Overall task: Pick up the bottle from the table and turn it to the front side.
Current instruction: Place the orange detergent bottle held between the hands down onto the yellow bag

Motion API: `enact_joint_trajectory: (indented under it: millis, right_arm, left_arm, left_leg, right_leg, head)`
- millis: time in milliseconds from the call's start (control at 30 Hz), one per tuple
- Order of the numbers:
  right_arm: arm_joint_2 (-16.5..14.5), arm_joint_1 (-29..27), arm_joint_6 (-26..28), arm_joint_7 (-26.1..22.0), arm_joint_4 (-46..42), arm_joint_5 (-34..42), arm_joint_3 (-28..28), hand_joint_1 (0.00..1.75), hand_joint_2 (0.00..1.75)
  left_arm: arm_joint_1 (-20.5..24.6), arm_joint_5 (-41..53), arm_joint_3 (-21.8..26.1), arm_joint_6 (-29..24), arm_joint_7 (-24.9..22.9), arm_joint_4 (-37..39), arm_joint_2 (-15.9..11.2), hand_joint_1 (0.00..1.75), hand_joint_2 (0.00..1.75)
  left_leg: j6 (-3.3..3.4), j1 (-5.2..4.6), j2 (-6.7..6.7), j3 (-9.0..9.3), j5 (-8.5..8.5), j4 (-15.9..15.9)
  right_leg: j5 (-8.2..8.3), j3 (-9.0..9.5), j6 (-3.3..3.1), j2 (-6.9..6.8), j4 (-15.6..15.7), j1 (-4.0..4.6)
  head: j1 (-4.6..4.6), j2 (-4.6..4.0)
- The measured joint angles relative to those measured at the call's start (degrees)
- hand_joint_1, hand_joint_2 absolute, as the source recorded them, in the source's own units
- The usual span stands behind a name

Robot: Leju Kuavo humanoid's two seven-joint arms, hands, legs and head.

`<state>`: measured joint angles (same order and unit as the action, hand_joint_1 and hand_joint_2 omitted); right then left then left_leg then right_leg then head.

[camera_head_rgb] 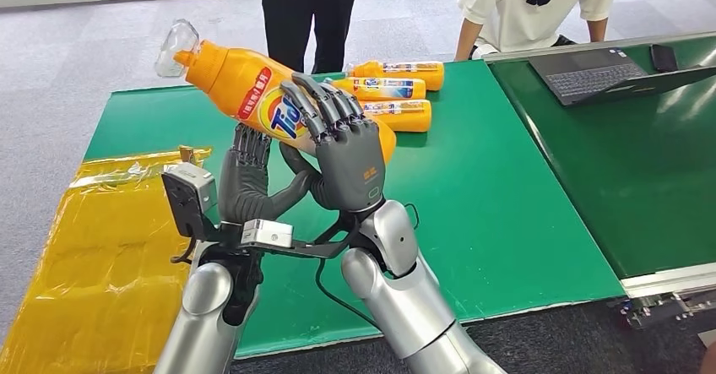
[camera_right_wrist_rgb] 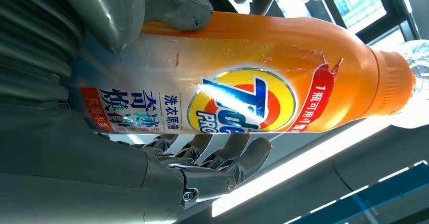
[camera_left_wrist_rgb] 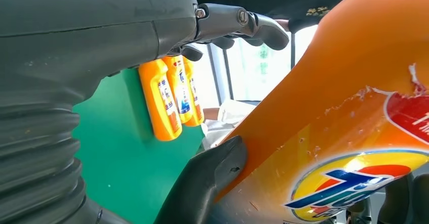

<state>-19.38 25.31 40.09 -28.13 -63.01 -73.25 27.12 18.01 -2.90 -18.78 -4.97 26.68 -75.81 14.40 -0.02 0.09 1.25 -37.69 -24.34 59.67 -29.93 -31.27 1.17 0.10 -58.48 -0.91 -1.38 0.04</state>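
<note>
The bottle (camera_head_rgb: 245, 87) is up off the green table (camera_head_rgb: 507, 188), held above its near left part. It is orange, with a clear cap (camera_head_rgb: 173, 49) pointing up and to the far left, so the body tilts down toward the right. Its printed label faces the robot.

The right hand (camera_head_rgb: 342, 150) grips the lower half of the bottle: the fingers (camera_head_rgb: 317, 108) curl over the label side, close together, and in the right wrist view the thumb (camera_right_wrist_rgb: 174, 6) presses the opposite side, so the bottle is clamped between them.

The left hand (camera_head_rgb: 249, 176) stands just left of the right hand, under the bottle. Its fingers (camera_head_rgb: 251, 142) point up, slightly apart, with their tips at the underside of the bottle. In the left wrist view the thumb (camera_left_wrist_rgb: 212, 176) lies against the orange body; whether the other fingers truly touch, I cannot tell.

Three more orange bottles (camera_head_rgb: 393, 91) lie side by side on the far part of the table.
</note>
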Motion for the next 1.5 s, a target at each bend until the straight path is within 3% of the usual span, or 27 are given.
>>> enact_joint_trajectory:
  millis: [400,967,1500]
  right_arm:
    - [0.28,-2.49,-0.04,-8.07,6.10,-0.77,-3.19,1.75,1.75]
    - [1.51,-7.14,0.05,-11.52,8.00,-2.62,-8.52,1.75,1.75]
    - [1.93,-8.65,0.02,-12.03,7.59,5.50,-8.96,1.75,1.75]
  left_arm:
    - [-2.18,0.40,1.26,-0.79,-0.64,-1.04,-0.52,0.00,1.75]
    - [-2.19,-0.30,1.97,-1.97,1.25,0.00,-1.40,0.00,1.75]
    - [-0.28,-2.87,1.66,-0.82,0.61,2.59,-0.87,0.00,1.75]
  left_leg:
    - [0.00,0.00,0.00,0.00,0.00,0.00]
    - [-0.01,-0.01,0.07,-0.01,-0.01,0.00]
    - [-0.01,-0.01,0.09,-0.01,-0.01,0.00]
  right_leg:
    - [-0.03,-0.06,-0.04,-0.01,0.01,-0.02]
    - [-0.03,-0.15,-0.05,0.06,0.01,-0.03]
    - [-0.03,-0.12,-0.05,0.07,0.01,-0.03]
  head:
    - [0.01,0.00]
    - [0.02,0.00]
    - [0.02,0.00]
